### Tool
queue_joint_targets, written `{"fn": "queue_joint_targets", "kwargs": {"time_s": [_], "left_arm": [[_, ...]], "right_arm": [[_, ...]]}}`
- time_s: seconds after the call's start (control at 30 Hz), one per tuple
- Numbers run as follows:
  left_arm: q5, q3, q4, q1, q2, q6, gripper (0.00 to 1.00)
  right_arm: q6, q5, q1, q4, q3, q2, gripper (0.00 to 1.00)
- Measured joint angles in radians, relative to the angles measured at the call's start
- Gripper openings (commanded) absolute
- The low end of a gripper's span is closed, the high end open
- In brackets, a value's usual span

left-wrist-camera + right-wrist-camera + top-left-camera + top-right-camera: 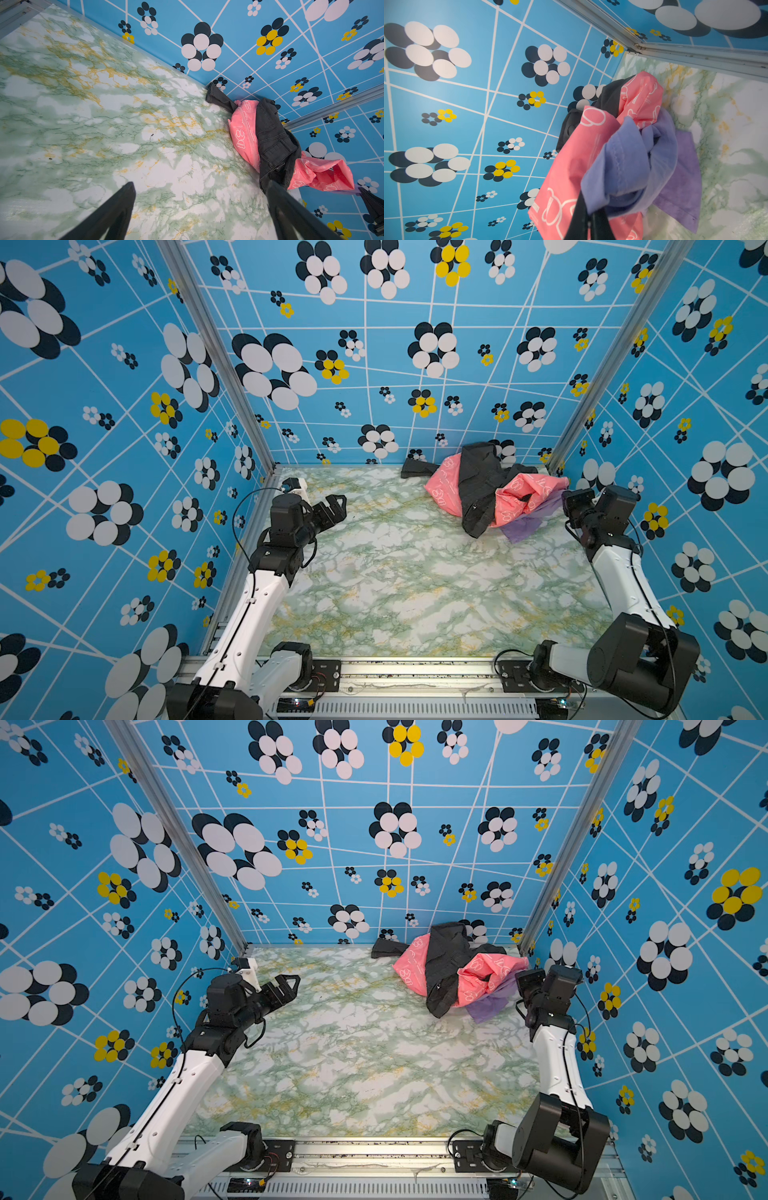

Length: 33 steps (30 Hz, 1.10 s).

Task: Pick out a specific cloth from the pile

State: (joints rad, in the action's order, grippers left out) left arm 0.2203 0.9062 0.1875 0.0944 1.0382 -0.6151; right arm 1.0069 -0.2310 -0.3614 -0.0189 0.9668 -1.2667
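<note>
1. Gripping the cloth (629,162), the right end effector (589,224) is clenched at the pile's (482,485) right edge, near the wall (665,448).
2. Its length trails toward the pile's front.
3. Left end effector (199,184), released, hangs well left of the pile over open worktop (395,572).

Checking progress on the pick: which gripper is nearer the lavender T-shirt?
Right. The right gripper is at the lavender T-shirt, jaws shut on its bunched fabric. The left gripper sits open across the marble table, well clear of it.
</note>
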Motion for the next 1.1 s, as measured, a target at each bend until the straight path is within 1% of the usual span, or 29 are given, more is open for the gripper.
{"fn": "queue_joint_targets", "kwargs": {"time_s": [0.37, 0.73, 0.93, 1.1], "left_arm": [[0.050, 0.013, 0.000, 0.000, 0.024, -0.029, 1.00], [0.072, 0.036, -0.002, 0.000, 0.058, -0.044, 1.00], [0.082, 0.053, -0.008, 0.000, 0.070, -0.048, 1.00], [0.087, 0.058, -0.011, 0.000, 0.074, -0.051, 1.00]], "right_arm": [[0.003, 0.066, 0.020, 0.074, 0.084, 0.069, 0.00], [-0.009, 0.133, 0.067, 0.118, 0.257, 0.068, 0.00], [-0.067, 0.168, 0.150, 0.121, 0.387, 0.034, 0.00], [-0.151, 0.181, 0.242, 0.145, 0.487, -0.023, 0.00]]}}
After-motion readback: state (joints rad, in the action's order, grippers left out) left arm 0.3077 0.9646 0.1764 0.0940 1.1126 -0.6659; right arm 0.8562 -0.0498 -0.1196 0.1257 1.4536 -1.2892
